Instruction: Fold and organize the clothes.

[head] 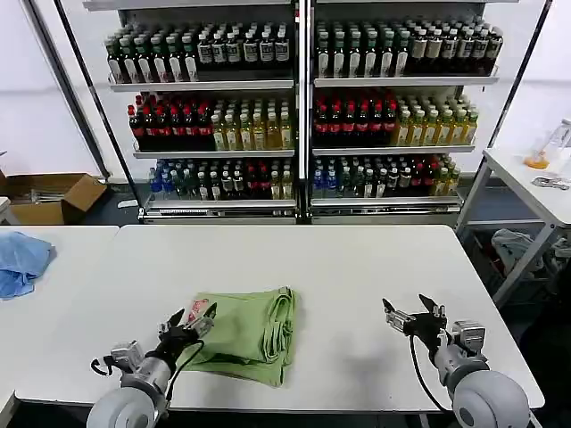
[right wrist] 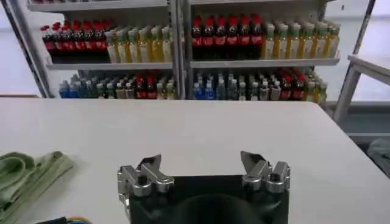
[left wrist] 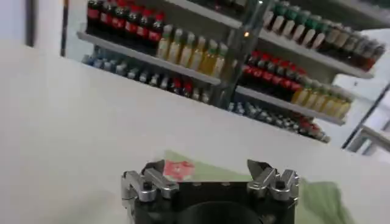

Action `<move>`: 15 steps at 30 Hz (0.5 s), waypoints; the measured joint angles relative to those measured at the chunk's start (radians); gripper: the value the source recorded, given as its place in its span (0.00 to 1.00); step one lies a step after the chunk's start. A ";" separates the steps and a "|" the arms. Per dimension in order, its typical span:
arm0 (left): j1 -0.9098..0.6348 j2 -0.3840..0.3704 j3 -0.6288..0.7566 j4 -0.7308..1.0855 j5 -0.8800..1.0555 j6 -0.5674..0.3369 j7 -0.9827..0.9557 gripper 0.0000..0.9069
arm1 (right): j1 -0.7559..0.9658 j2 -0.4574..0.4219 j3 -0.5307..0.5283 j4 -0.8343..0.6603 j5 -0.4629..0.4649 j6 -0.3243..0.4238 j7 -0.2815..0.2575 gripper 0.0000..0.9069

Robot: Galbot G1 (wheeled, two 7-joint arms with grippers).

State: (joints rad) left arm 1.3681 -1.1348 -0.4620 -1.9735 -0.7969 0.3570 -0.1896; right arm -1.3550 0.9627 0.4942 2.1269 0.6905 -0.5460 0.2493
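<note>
Your left gripper [head: 202, 318] hovering open-jawed over the folded green shirt [head: 250, 334] at lower centre, right gripper [head: 415, 315] waiting open above bare tabletop [head: 339, 267] at lower right.

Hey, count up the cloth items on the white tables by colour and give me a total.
Light green: 1, the folded shirt on the near table, by the left hand.
Light blue: 1, the crumpled cloth on the table to the left.
Total: 2.

Shop — bottle-stocked shelves [head: 294, 98].
</note>
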 measured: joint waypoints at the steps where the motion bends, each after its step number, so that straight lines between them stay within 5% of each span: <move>1: -0.002 0.001 -0.003 0.009 0.001 0.003 0.000 1.00 | 0.000 -0.001 0.001 0.000 0.000 0.000 0.001 1.00; 10: -0.026 -0.007 -0.012 0.086 -0.051 0.054 0.017 0.98 | -0.009 -0.001 0.009 0.012 0.000 -0.004 0.004 1.00; 11: -0.027 -0.008 -0.014 0.091 -0.060 0.064 0.021 0.88 | -0.011 -0.001 0.010 0.013 0.000 -0.004 0.004 1.00; 13: -0.028 -0.011 -0.022 0.094 -0.080 0.079 0.028 0.47 | -0.014 -0.002 0.012 0.013 0.000 -0.005 0.005 1.00; 14: -0.028 -0.011 -0.024 0.095 -0.093 0.088 0.033 0.18 | -0.015 -0.003 0.013 0.014 0.000 -0.005 0.005 1.00; 15: -0.028 -0.012 -0.026 0.095 -0.105 0.095 0.037 0.10 | -0.016 -0.003 0.014 0.014 0.000 -0.005 0.005 1.00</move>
State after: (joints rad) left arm 1.3398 -1.1465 -0.4877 -1.8781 -0.9016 0.4524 -0.1524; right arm -1.3711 0.9601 0.5080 2.1413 0.6903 -0.5506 0.2546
